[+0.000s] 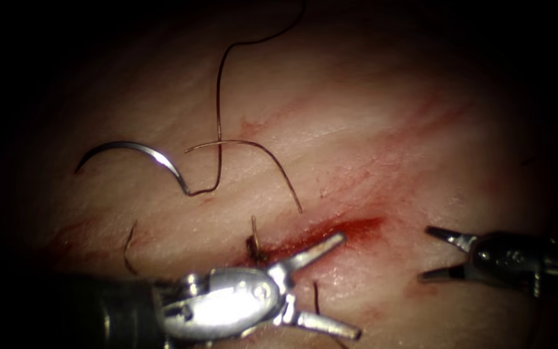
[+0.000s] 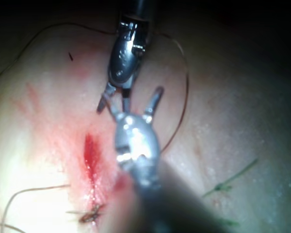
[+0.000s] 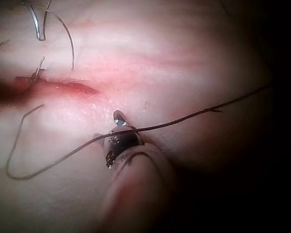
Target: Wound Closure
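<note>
Your left arm's shiny steel needle driver [image 1: 347, 287] sits at the lower centre of the endoscope frame, jaws spread wide and holding nothing; its upper jaw lies over the red, wet cut [image 1: 337, 231] in the pale pork tissue [image 1: 369, 142]. Your right arm's darker needle driver [image 1: 429, 253] waits at the right edge, jaws also parted and empty, apart from the cut. You'll find the curved steel needle [image 1: 138, 155] lying free on the tissue at the upper left, well clear of both tools. Its dark brown thread [image 1: 218, 116] loops upward and across, and a knotted stitch [image 1: 254, 244] stands at the cut's left end.
</note>
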Motion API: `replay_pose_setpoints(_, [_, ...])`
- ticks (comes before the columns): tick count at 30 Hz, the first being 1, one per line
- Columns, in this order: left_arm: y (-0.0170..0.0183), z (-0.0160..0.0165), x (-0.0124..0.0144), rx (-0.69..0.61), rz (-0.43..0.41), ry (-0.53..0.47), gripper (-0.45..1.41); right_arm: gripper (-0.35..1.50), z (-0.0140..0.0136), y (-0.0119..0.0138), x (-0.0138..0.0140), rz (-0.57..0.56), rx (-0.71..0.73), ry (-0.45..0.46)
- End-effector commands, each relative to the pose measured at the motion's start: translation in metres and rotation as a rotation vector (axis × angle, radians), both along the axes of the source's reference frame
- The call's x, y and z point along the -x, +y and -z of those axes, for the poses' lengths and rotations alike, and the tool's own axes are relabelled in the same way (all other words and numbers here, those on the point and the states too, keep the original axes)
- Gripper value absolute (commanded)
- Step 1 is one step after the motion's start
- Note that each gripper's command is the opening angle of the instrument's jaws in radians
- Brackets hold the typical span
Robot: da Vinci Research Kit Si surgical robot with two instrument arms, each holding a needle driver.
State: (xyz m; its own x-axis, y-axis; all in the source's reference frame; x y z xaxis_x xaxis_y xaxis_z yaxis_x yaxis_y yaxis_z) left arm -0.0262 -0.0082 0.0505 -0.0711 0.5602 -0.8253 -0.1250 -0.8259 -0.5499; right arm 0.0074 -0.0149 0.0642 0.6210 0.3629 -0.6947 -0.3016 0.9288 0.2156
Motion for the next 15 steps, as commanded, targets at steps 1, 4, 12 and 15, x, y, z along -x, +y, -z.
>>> replay_pose_setpoints(1, [-0.0005, -0.0005, 0.0005, 0.0, -0.001, 0.0, 0.93, 1.43, -0.0008, -0.0005, -0.0006, 0.003, -0.003, 0.005])
replay_pose_setpoints(4, [-0.0011, -0.0011, 0.0027, -0.051, -0.021, -0.03, 0.91, 1.43, -0.001, -0.0004, -0.0006, 0.003, -0.001, 0.004])
replay_pose_setpoints(12, [-0.0013, 0.0005, 0.0051, -0.135, -0.07, -0.117, 0.84, 1.43, -0.001, -0.0004, -0.0006, 0.003, -0.001, 0.004])
replay_pose_setpoints(15, [-0.0015, 0.0023, 0.0057, -0.194, -0.112, -0.22, 0.79, 1.43, -0.001, -0.0004, -0.0006, 0.003, -0.001, 0.004])
